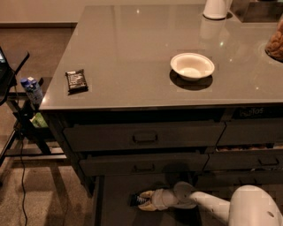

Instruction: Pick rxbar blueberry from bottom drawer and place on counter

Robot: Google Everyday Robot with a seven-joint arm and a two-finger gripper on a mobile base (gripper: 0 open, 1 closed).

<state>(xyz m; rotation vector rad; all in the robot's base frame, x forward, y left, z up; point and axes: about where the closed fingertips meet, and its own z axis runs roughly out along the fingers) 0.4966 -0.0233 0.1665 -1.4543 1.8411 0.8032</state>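
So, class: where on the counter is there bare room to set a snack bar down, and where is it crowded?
The widest bare patch of the counter lies between the dark bar at left and the white bowl. The back right is crowded: white container, brown item. The gripper is low in the bottom drawer.

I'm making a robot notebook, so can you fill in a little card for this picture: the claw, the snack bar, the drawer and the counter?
claw: low down, reaching into the bottom drawer
rxbar blueberry: on the drawer floor, right at the claw's tip
bottom drawer: pulled open
counter: holds a dark bar near its left edge and a white bowl
job so far: rxbar blueberry not yet on the counter
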